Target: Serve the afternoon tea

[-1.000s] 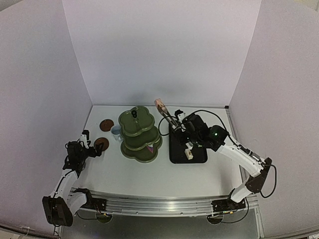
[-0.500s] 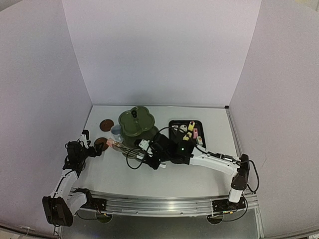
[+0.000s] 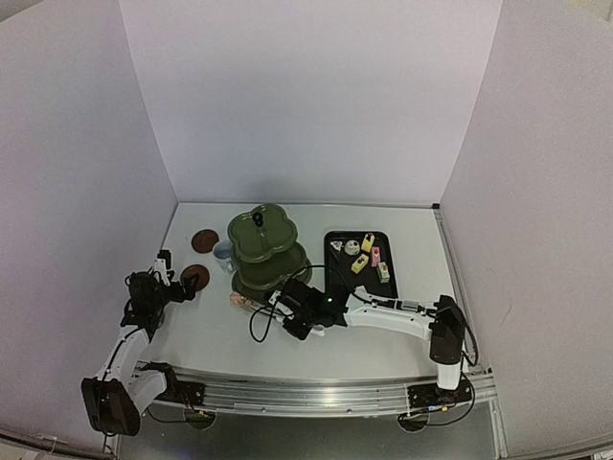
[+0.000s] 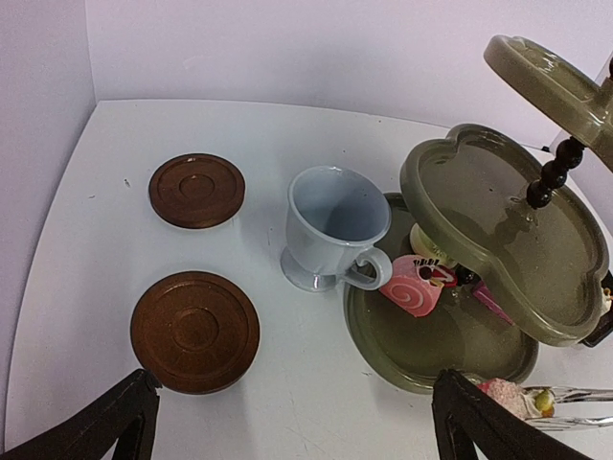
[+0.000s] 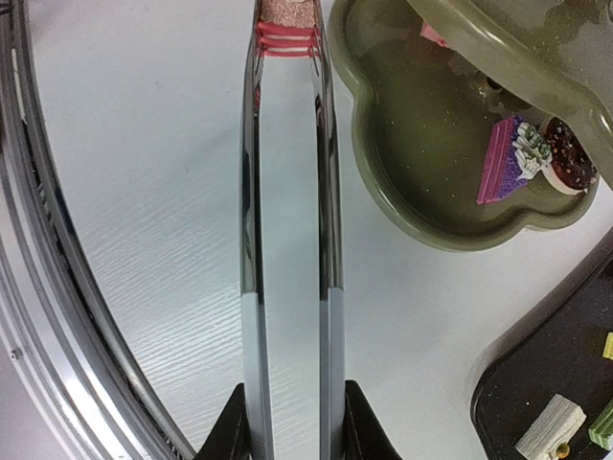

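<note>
Right gripper has swung the tongs from tray to stand (tongs pinching a cake); placement next.

Open: table behind tray, front-left strip | Blocked: stand mid-table, cup just beside its left, two coasters further left, tray right | Front of stand: right arm, tongs across.
</note>
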`<move>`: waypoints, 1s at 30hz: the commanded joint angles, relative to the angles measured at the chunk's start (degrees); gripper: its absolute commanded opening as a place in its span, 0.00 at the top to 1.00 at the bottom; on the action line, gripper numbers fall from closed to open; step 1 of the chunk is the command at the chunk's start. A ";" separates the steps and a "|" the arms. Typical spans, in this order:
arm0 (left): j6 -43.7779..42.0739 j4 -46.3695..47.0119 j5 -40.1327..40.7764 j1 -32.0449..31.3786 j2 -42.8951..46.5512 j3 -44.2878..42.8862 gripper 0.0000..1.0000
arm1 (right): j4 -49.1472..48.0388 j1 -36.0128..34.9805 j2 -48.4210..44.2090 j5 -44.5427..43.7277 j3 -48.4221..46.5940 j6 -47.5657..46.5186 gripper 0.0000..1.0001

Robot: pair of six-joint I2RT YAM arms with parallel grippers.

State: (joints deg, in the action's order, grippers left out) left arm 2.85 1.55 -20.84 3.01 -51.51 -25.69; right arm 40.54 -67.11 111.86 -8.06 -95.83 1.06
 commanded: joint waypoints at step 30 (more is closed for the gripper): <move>-0.92 1.17 0.35 0.17 1.10 -0.18 0.00 | 1.65 4.92 9.39 -6.07 -6.70 -0.62 0.84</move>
State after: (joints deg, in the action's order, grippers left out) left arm 2.81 1.54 -20.84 3.01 -51.40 -25.67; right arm 42.13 -62.39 120.22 -14.39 -99.98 0.89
